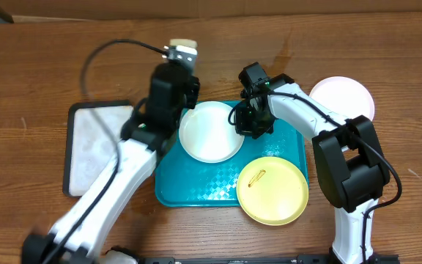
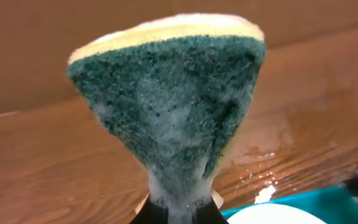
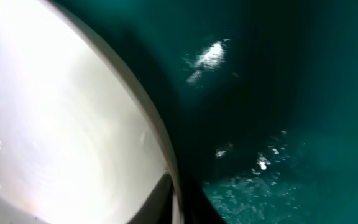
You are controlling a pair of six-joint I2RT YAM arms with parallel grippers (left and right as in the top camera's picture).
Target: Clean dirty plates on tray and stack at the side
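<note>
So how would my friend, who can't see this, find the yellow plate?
Find the big turquoise tray on the wooden table. At its near right corner, hanging over the rim, lies the yellow plate. It alone is pale yellow with a small squiggly smear; the plate beside it is white.

The tray (image 1: 196, 192) lies on the table (image 1: 35, 73). The first plate (image 1: 211, 136) rests in the tray's far left part. The second plate (image 1: 273, 192) sits on its near right corner, overhanging the rim. The third plate (image 1: 346, 99) lies on the table off the tray's far right corner, apart from it. A smaller tray (image 1: 94, 150) lies just left of the tray.
</note>
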